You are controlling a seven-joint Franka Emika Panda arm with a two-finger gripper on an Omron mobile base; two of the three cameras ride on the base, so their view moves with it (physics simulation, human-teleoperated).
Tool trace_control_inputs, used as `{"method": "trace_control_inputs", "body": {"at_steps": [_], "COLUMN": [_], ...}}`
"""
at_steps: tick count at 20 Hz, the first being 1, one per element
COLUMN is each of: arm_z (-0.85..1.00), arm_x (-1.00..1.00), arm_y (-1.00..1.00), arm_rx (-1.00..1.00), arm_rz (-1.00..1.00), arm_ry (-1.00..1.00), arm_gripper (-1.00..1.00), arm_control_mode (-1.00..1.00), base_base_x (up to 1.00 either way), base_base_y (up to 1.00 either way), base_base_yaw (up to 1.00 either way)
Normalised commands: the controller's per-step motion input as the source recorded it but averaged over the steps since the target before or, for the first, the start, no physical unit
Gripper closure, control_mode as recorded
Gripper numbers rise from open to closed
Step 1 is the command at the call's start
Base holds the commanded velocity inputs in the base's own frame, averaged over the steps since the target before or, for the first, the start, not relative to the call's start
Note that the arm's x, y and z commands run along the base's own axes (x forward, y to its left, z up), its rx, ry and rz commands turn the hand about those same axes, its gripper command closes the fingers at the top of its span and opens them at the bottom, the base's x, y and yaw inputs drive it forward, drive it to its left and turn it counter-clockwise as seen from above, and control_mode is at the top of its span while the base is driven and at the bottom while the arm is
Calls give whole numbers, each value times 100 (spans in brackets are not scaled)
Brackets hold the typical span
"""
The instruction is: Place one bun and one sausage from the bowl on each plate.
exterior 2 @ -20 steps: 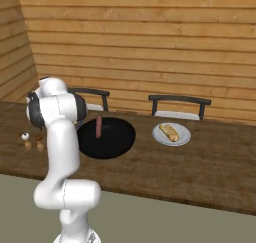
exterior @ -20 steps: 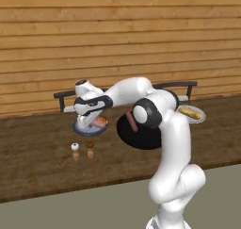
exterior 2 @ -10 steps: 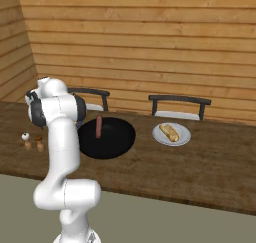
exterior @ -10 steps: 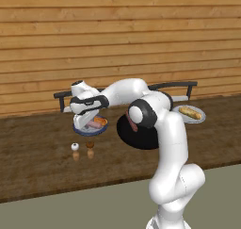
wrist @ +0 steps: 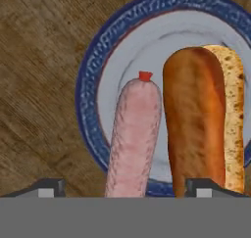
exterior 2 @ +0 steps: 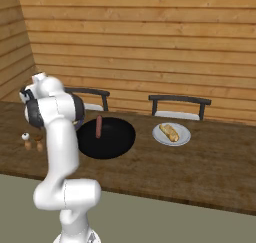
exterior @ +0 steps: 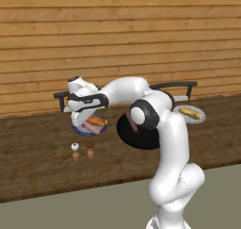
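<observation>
The left plate [wrist: 98, 65] holds a pink sausage [wrist: 135, 134] and a brown bun [wrist: 201, 124] lying side by side. My gripper [wrist: 130, 188] hangs open just above them, its fingertips [wrist: 49, 187] spread wide on either side and touching nothing. From the left base view my gripper [exterior: 81, 113] hovers over that left plate [exterior: 89, 125]. The black bowl [exterior: 141, 134] holds one more sausage [exterior: 129, 121]. On the right plate [exterior: 189, 114] lies a bun [exterior: 189, 112] alone. The bowl [exterior 2: 106, 137], its sausage [exterior 2: 99, 126] and the right plate [exterior 2: 171, 134] also show from the right.
Two small shakers [exterior: 75, 150] [exterior: 90, 150] stand on the wooden counter in front of the left plate. Two dark chairs [exterior 2: 180, 104] stand behind the counter against the plank wall. My own arm arches over the bowl.
My hand has drifted a little to the left and upward over the left plate. The sausage and bun stay lying on the plate.
</observation>
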Motion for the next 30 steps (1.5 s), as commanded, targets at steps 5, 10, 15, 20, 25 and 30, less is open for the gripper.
{"method": "trace_control_inputs", "body": {"at_steps": [5, 10, 15, 20, 25, 30], "arm_z": [41, 7, 13, 8, 2, -4], "arm_x": [-79, -20, -1, 0, 7, 17], "arm_y": [-56, -87, -89, -91, -60, -29], "arm_rx": [2, 1, 3, 4, 5, 5], "arm_rz": [-3, -12, -20, -28, -20, -2], "arm_ry": [-14, -2, 0, 0, 0, 0], "arm_gripper": [-100, -100, -100, -100, -100, -100], "arm_control_mode": [-100, -100, -100, -100, -100, -100], "base_base_x": [0, 0, 0, 0, 0, 0], "base_base_y": [0, 0, 0, 0, 0, 0], "base_base_yaw": [0, 0, 0, 0, 0, 0]}}
